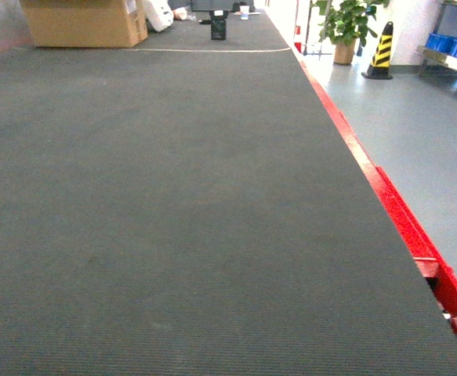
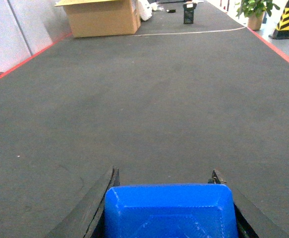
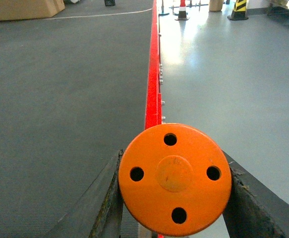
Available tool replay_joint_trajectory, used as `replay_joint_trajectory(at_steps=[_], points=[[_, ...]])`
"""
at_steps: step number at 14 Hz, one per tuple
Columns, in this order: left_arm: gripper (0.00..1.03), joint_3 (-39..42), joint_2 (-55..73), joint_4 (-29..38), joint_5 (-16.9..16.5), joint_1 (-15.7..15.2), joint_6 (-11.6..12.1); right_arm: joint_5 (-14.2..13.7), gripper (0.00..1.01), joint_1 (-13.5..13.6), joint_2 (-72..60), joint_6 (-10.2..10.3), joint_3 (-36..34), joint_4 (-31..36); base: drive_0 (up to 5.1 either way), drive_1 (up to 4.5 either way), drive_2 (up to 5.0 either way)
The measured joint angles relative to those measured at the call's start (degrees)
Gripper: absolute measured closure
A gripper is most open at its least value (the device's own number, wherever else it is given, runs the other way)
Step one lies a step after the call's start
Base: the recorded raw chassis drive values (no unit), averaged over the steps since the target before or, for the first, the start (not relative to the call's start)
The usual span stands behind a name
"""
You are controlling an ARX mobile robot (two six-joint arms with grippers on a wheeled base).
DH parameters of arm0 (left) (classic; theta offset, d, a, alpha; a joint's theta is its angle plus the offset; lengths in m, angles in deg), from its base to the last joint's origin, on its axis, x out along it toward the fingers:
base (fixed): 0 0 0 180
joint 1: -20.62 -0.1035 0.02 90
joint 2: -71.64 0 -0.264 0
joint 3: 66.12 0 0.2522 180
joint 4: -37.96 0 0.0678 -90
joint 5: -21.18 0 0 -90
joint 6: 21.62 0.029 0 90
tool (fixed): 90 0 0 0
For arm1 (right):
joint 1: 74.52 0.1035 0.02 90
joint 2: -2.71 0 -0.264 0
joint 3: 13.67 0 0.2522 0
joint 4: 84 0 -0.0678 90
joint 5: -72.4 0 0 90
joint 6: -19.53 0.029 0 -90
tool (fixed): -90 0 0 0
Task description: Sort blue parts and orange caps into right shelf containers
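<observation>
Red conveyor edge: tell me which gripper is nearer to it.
Right. The right gripper, holding the orange cap, sits directly over the red edge. The left gripper, holding the blue part, is over mid-belt.

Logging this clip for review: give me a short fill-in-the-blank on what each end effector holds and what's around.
1. The left end effector is shut on a ____ part.
2. The orange cap in the right end effector shows ____ holes in its flat top.
3. The belt's right edge is painted ____.
4. At the belt's far left stands a ____ box.

Missing words: blue; four; red; cardboard
</observation>
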Motion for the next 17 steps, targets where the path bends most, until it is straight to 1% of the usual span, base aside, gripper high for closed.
replay_joint_trajectory(at_steps=[17], points=[[0.58,0.0,0.0,0.1,0.0,0.0,0.0,0.0,0.56,0.0,0.0,0.0,0.0,0.1,5.0,-2.42,-2.4]])
